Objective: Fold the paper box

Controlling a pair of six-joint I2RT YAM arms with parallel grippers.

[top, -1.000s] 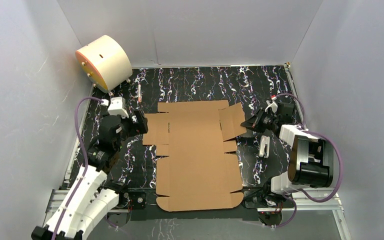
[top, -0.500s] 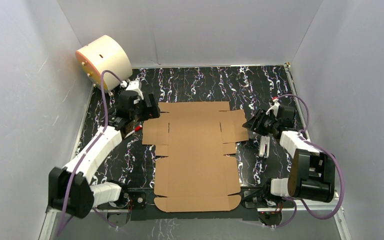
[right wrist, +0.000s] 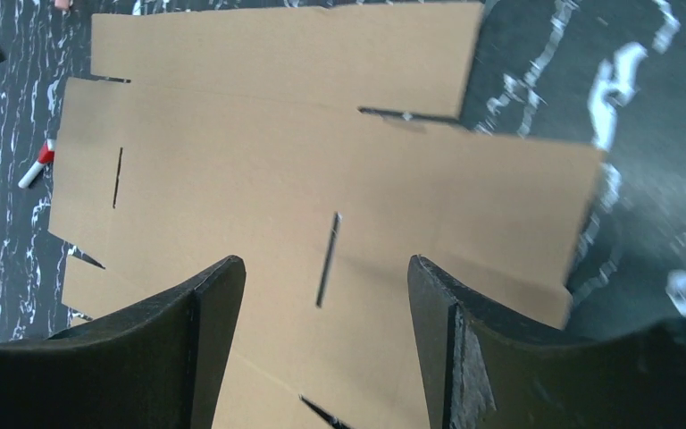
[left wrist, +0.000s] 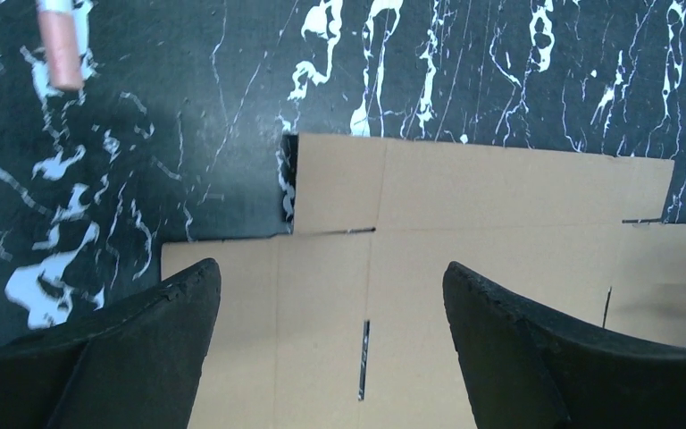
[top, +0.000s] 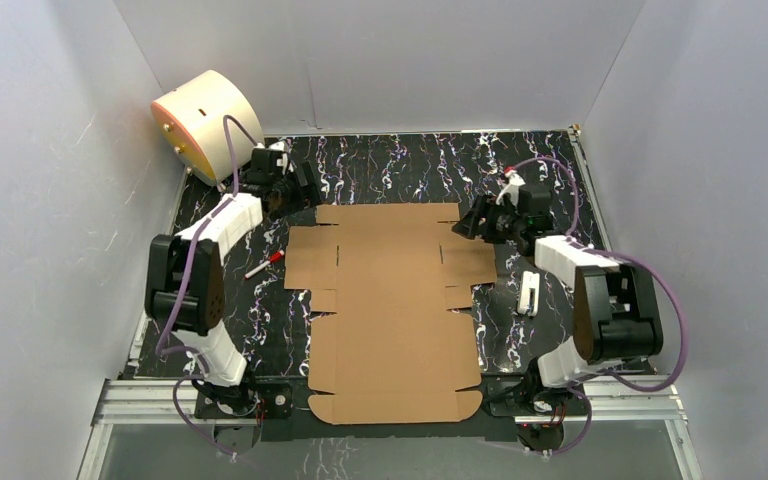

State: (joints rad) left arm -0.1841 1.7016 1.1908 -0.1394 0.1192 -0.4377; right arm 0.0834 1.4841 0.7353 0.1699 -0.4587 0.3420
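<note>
The paper box [top: 390, 300] is a flat brown cardboard sheet with flaps and slits, lying unfolded in the middle of the table. My left gripper [top: 295, 187] hovers open above its far left corner; the left wrist view shows the sheet [left wrist: 464, 241] under the spread jaws of the left gripper [left wrist: 330, 277], which hold nothing. At the far right flap my right gripper [top: 472, 222] also stands open. In the right wrist view the right gripper [right wrist: 324, 266] hangs over the cardboard [right wrist: 277, 152] with nothing between its fingers.
A cream drum with an orange face [top: 208, 122] sits in the far left corner. A red and white marker [top: 263, 265] lies left of the sheet, and a pink stick [left wrist: 58, 45] beyond the corner. A small white object [top: 528, 292] lies right of it. Grey walls enclose the table.
The right gripper has opened and let go of the far right flap, which now lies flat, and has moved farther away. The left arm has swung from the left edge to the far left corner.
</note>
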